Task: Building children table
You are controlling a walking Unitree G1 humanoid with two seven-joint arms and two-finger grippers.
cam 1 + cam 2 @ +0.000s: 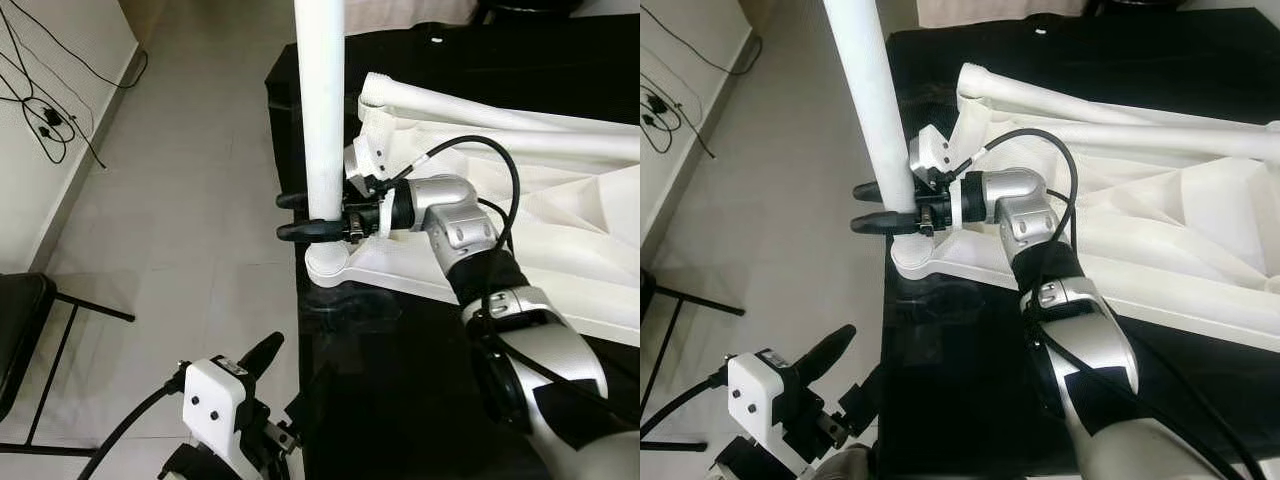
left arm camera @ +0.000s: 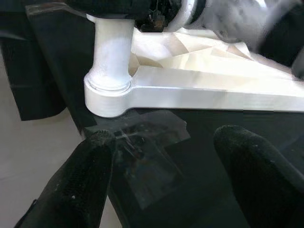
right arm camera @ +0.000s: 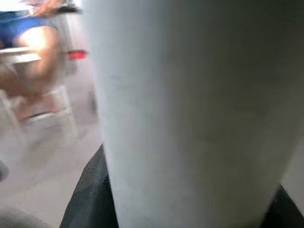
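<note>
A white table frame (image 1: 560, 190) lies upside down on a black table (image 1: 400, 380). One white table leg (image 1: 320, 110) stands upright in the frame's corner socket (image 1: 328, 265). My right gripper (image 1: 295, 215) is shut on this leg just above the socket, its black fingers (image 1: 875, 222) on either side. The leg (image 3: 190, 114) looms close in the right wrist view. My left gripper (image 1: 262, 352) hangs low beside the table's near left edge, open, aimed at the socket (image 2: 107, 92); its fingers (image 2: 76, 185) hold nothing. Other white legs (image 1: 480, 112) lie across the frame.
Pale tiled floor (image 1: 180, 200) spreads to the left of the table. A black chair (image 1: 20, 330) stands at the far left. Black cables (image 1: 45, 110) trail along the left wall. In the right wrist view a blurred person (image 3: 33, 42) is in the background.
</note>
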